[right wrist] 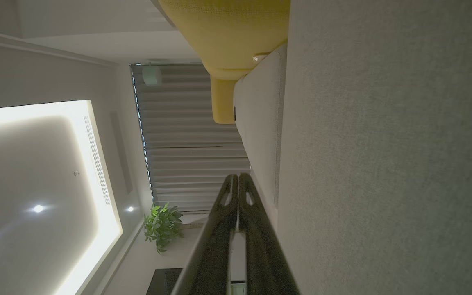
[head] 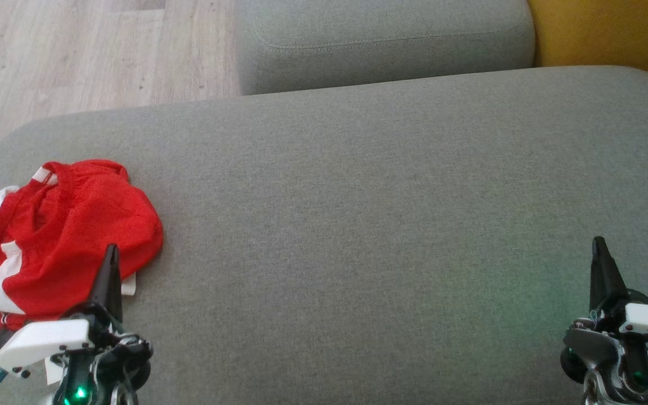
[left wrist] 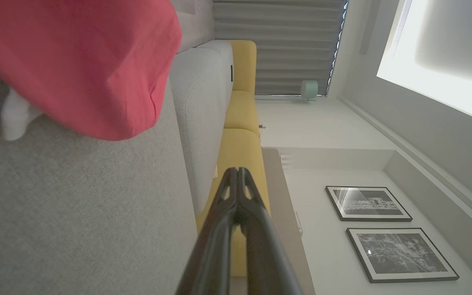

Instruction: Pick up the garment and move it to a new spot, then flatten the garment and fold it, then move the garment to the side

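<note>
1. Red cloth with white stripes, the garment [head: 59,236] lies crumpled at the lower left of the head view, on the grey sofa seat [head: 358,225].
2. We see our left gripper [head: 111,250] clenched on nothing, its tip just beside the garment's near edge; whether it touches the cloth we cannot tell.
3. Our right gripper [head: 599,243], at the lower right, is likewise clenched on nothing, well apart from the garment.
4. We judge the task barely begun: nothing is picked up, and the moving, flattening, folding and setting aside are all left.
</note>
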You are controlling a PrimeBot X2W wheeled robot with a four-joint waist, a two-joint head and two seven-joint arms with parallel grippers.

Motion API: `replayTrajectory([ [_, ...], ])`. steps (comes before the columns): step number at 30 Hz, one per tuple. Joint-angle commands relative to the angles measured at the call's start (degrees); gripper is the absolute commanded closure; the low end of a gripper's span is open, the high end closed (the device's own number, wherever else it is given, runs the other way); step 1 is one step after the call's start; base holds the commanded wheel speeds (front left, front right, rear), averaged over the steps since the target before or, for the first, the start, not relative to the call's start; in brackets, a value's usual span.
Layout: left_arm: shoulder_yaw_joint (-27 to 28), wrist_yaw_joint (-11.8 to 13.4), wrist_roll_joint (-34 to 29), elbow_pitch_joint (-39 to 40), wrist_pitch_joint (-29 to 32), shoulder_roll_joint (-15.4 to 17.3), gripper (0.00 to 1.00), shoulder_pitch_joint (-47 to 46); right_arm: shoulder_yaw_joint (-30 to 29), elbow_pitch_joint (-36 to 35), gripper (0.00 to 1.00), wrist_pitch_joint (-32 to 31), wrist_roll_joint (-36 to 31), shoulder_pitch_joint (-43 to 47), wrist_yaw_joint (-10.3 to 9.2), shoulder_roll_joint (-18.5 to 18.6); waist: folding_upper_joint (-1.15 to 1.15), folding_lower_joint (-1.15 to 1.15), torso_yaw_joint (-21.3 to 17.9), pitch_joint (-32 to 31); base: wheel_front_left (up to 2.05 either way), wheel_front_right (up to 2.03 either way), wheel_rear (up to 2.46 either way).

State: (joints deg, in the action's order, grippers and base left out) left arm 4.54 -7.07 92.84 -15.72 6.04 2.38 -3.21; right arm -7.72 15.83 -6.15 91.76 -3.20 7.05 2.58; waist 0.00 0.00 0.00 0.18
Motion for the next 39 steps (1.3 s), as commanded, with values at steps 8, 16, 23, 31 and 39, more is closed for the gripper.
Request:
replayTrajectory([
  [8, 2.0, -0.4, -0.7, 1.7, 0.4, 0.5, 1.00, -3.0, 1.2, -1.8, 1.00, -0.3, 0.4, -3.0, 0.44, 0.3, 0.00, 0.00, 0.0, 0.0, 0.00, 0.00, 0.00],
  [16, -0.1, 0.0, 0.0, -0.3, -0.1, 0.0, 0.00, 0.1, 0.0, 0.3, 0.00, 0.0, 0.0, 0.1, -0.01, 0.0, 0.00, 0.00, 0.0, 0.0, 0.00, 0.00, 0.00],
  [23, -0.7, 0.1, -0.2, -3.7, -0.6, -0.6, 0.00, 2.8, 0.6, 3.7, 0.00, 0.4, -0.2, 2.5, -0.01, -0.3, 0.00, 0.00, 0.0, -0.1, 0.00, 0.00, 0.00],
  [31, -0.9, 0.1, -4.5, -2.4, -2.0, -0.5, 0.00, 3.1, 1.6, 3.3, 0.00, 1.9, -5.9, 2.4, 0.02, 0.1, 0.00, 0.00, -0.2, -0.5, 0.00, 0.00, 0.00],
  [39, -1.7, 0.3, -13.3, 0.6, -3.5, -0.4, 0.00, 3.4, 3.8, 1.2, 0.00, 3.4, -14.6, 2.4, 0.05, 0.2, 0.00, 0.00, -0.4, -0.8, 0.00, 0.00, 0.00],
])
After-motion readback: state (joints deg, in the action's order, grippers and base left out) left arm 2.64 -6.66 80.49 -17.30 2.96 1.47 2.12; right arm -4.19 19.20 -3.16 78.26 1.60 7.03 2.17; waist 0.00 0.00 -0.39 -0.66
